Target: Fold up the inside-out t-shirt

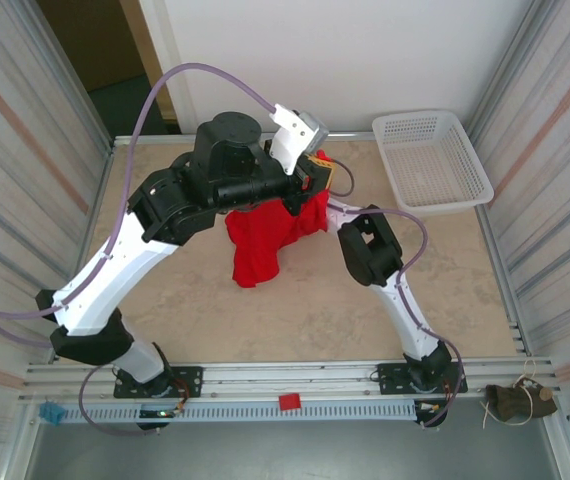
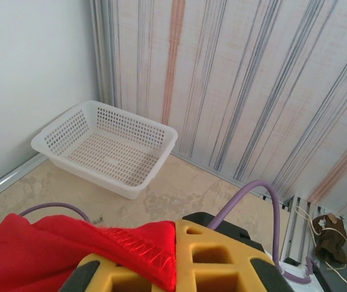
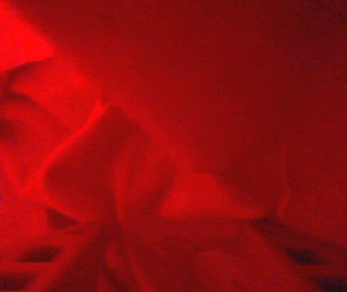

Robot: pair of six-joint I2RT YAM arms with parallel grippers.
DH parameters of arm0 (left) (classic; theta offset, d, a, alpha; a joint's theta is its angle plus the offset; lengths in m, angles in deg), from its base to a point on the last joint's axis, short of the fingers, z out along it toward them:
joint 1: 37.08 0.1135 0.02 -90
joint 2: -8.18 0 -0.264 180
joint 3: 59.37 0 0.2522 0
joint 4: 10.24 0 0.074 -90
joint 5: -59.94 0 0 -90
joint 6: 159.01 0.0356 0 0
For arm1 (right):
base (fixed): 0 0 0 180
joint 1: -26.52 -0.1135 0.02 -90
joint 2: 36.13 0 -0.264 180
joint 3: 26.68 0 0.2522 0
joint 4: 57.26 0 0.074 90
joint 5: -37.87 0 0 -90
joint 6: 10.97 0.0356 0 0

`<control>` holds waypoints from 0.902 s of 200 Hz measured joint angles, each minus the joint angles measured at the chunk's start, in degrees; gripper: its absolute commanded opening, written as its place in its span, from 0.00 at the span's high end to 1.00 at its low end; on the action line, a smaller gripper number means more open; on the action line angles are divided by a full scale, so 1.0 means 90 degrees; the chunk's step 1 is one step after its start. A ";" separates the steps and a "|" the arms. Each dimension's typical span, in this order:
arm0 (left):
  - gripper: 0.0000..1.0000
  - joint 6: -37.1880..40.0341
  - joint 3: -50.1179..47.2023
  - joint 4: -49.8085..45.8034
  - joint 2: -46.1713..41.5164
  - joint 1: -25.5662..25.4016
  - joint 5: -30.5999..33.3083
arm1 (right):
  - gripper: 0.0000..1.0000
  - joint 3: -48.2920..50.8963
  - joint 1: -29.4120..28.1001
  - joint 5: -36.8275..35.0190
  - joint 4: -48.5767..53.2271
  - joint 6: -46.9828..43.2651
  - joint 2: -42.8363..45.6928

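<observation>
The inside-out t-shirt (image 1: 265,235) hangs as a bright red bunch above the middle of the table, its lower end resting on the surface. My left gripper (image 1: 315,172) holds it up from the top. In the left wrist view that gripper (image 2: 176,237) is shut on a stitched red hem (image 2: 143,249) pinched between its yellow fingers (image 2: 222,255). My right arm (image 1: 370,250) reaches into the shirt's right side, where its gripper is buried in the cloth. Red folds (image 3: 161,152) press close against the right wrist camera, and the jaws there cannot be made out.
A white perforated basket (image 1: 430,160) (image 2: 109,146) stands at the table's far right corner. Striped walls close in both sides. A brown bundle (image 1: 513,400) (image 2: 330,234) lies off the near right corner, past the metal rail.
</observation>
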 measured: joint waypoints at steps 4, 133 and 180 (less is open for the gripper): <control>1.00 -0.0010 -0.0046 0.0036 -0.0015 0.0022 -0.0002 | 0.78 0.0073 0.0027 0.0010 -0.0015 -0.0010 0.0034; 1.00 -0.1569 -0.3660 0.1700 -0.1549 0.2812 0.0270 | 1.00 0.3043 0.0670 0.3201 -0.2960 -0.2720 0.1838; 1.00 -0.2280 -0.5221 0.2227 -0.1537 0.4235 0.0219 | 1.00 0.3347 0.0772 0.4192 -0.2965 -0.3388 0.3772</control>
